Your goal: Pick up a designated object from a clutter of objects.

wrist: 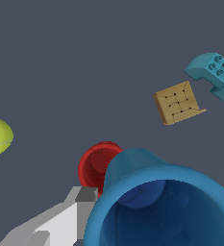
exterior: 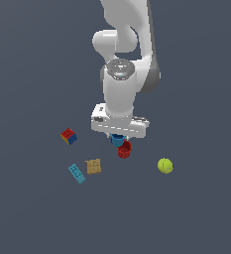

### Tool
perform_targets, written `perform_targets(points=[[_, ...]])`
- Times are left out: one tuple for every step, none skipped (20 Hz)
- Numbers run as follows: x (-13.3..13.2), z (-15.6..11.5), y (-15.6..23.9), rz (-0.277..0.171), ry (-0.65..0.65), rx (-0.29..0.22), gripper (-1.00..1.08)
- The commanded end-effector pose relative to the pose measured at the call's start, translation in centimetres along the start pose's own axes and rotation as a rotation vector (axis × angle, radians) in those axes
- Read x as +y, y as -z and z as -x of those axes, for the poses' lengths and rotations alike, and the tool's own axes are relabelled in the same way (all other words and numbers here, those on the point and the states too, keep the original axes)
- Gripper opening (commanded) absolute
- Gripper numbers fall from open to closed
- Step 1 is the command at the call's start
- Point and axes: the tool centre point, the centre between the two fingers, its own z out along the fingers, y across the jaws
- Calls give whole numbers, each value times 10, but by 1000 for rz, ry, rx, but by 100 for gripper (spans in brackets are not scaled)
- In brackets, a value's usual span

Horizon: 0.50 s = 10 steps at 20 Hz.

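The blue cup (exterior: 118,140) hangs right under my hand, raised off the floor and tucked between the fingers of my gripper (exterior: 118,137), which is shut on it. In the wrist view the blue cup (wrist: 161,206) fills the lower part of the picture, mouth toward the camera. One grey finger (wrist: 86,195) presses against its outer wall; the other finger is hidden behind the cup. The red cup (exterior: 124,150) stands on the floor just below and beside the blue one, and the red cup (wrist: 98,166) looks much smaller and farther off in the wrist view.
A tennis ball (exterior: 165,165) lies toward the exterior view's right. A tan cracker-like square (exterior: 93,166) and a light-blue toy brick (exterior: 77,173) lie to the exterior view's left, with a multicoloured cube (exterior: 69,136) farther left. The floor is plain dark grey.
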Motion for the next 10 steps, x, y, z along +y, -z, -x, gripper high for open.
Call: perform_targets(points=[[4,10,21,-1,0,1,-100],[6,14,29,-1,0,1,-100],[7,18,38,-1,0,1,-100],[9,22,46,-1,0,1,-100],[10,26,55,-1,0,1,-100],[12,30,63,-1,0,1,-100],[14,34,72,-1,0,1,-100],[15,39,81,-1,0,1,-100],[17,43,90,-1,0,1,-100],[19,47,99,-1,0,1,-100]])
